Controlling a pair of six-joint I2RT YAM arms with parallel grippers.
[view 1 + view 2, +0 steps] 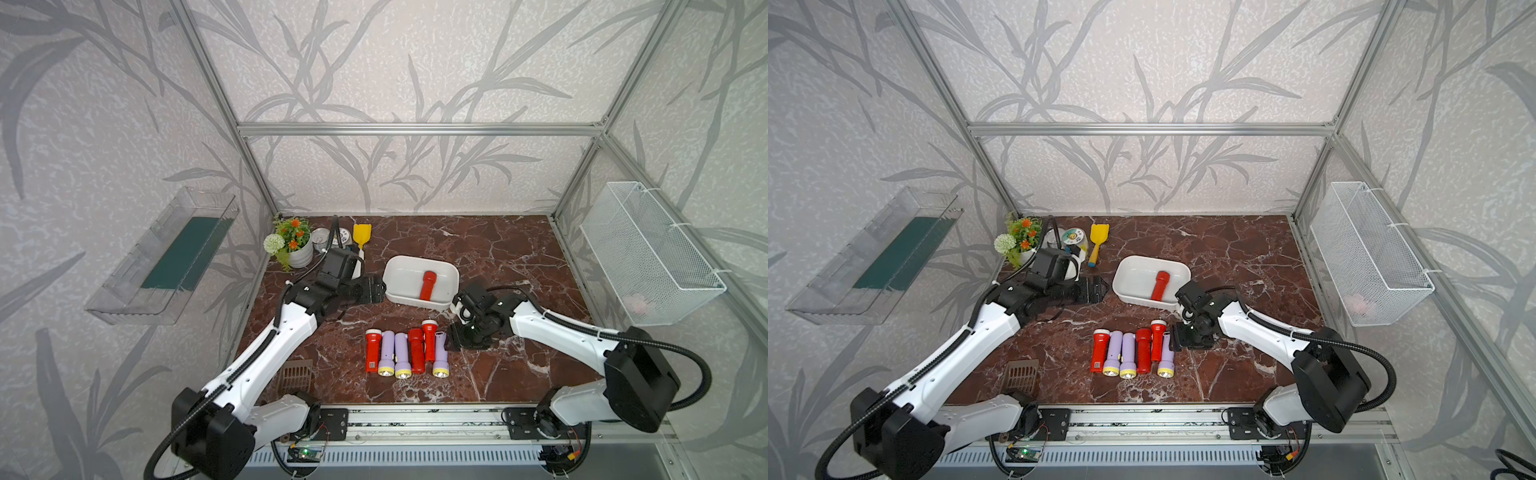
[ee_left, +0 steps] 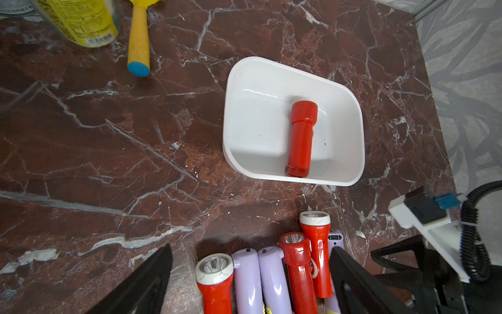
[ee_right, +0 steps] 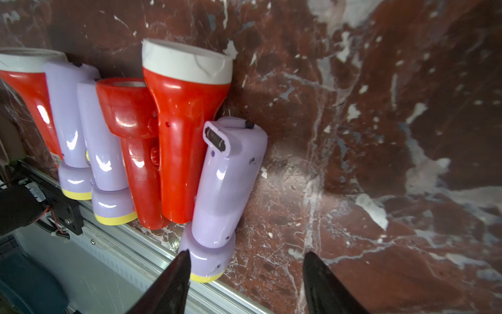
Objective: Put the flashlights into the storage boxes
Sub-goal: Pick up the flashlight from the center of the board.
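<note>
One red torch (image 1: 428,284) lies in the white box (image 1: 403,274), so my left claw (image 1: 376,289) hangs wide open and empty beside the box, while my right claw (image 3: 247,254), partly open and empty, sits by the end purple torch (image 3: 228,174) in front of the box, I think to grab it.

Pale grey wallpaper (image 1: 415,62) printed with darker bamboo-like leaves is covering the back wall and both side walls. A frame of aluminium bars (image 1: 415,129) is standing in front of it, one crossbar running across the back and uprights rising from the table's far corners. The table (image 1: 498,257), a reddish-brown marble-patterned slab with white veins, is catching soft light. A clear plastic bin (image 1: 120,291) is hanging on the left wall, and a white wire mesh basket (image 1: 648,257) is hanging on the right side. A slotted metal rail (image 1: 415,419) is running along the table's near edge.
</note>
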